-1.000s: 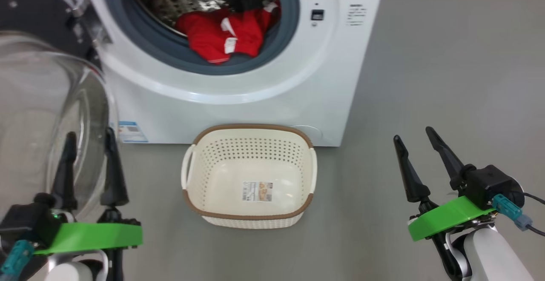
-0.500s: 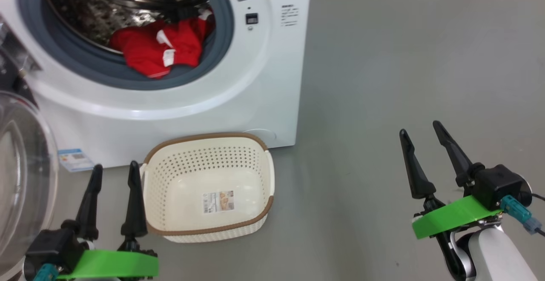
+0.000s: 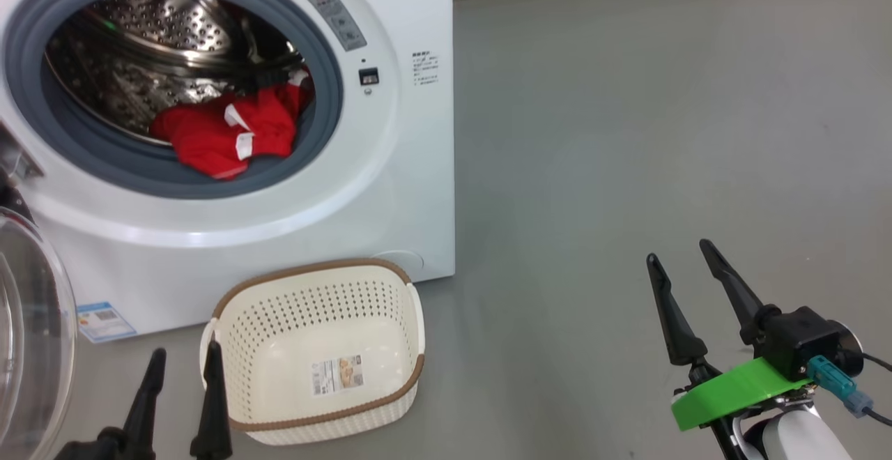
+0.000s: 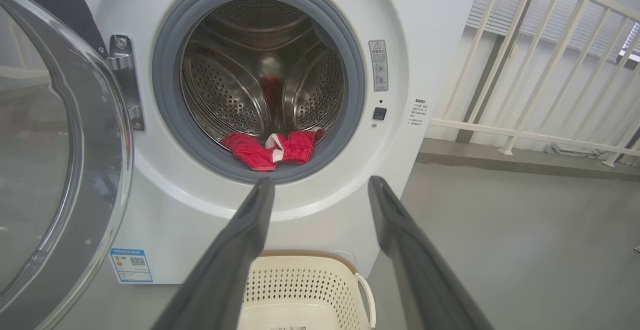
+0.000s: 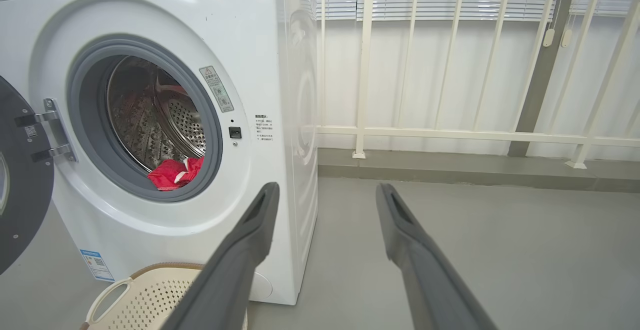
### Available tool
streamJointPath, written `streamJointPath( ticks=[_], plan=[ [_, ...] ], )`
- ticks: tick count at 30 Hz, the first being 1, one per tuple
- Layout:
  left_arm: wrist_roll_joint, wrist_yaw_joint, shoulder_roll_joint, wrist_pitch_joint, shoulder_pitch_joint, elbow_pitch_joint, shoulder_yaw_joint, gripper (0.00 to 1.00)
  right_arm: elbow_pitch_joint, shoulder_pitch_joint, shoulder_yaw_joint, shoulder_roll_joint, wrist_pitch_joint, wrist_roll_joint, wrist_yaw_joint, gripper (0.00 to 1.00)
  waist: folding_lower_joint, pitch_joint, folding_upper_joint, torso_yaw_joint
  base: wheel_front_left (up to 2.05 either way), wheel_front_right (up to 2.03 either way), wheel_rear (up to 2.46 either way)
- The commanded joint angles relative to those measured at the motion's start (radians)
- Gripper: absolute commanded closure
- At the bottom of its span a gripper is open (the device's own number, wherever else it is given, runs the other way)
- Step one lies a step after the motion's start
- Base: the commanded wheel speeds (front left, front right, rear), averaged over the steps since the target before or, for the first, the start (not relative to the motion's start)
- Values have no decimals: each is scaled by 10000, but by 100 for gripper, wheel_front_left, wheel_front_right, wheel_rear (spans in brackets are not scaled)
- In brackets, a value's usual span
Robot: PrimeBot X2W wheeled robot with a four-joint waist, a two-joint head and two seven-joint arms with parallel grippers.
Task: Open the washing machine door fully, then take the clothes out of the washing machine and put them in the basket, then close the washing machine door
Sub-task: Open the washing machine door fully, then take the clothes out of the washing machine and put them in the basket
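Our left gripper (image 3: 185,350) is low at the near left, its two long dark fingers spread apart with nothing between them. Our right gripper (image 3: 678,251) hangs over bare floor (image 3: 627,132) far to the right, fingers spread and empty too. We see the grey floor is smooth and flat, with lots of open room right of the washing machine (image 3: 397,188), a big white box with straight edges. Its round hole has a soft grey rubber ring (image 3: 326,97) and a shiny metal drum (image 3: 132,21) full of little holes. The clothes (image 3: 209,143), red and crumpled with white bits, lie at the drum's front bottom edge, on the ring. The washing machine door (image 3: 31,348), clear round glass, stands swung open on the left. The basket (image 3: 306,307), cream plastic with holes and a brown rim, sits on the floor just by the machine's bottom front edge.
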Motion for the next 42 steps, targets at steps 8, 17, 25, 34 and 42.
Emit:
streamJointPath(
  ticks=[8,17,25,34,42],
  plan=[
    [271,-20,173,-59,439,42,281,0,-241,371,274,-61,-63,-232,4,0,0,-622,-1,-119,0,0,0],
    [446,48,210,-61,608,-47,203,0,-285,504,60,54,-63,-392,4,0,0,-696,-1,-112,0,0,0],
    [461,391,162,-40,558,-143,255,0,-168,502,55,122,-63,-454,4,0,0,-708,-1,-139,10,-10,0],
    [555,624,222,31,454,-292,202,0,-105,406,126,147,-63,-429,4,0,0,-635,-1,-158,108,-108,0],
    [513,534,255,21,408,-421,62,0,11,399,152,147,-63,-429,4,0,0,-553,-1,-112,193,-193,0]
  ],
)
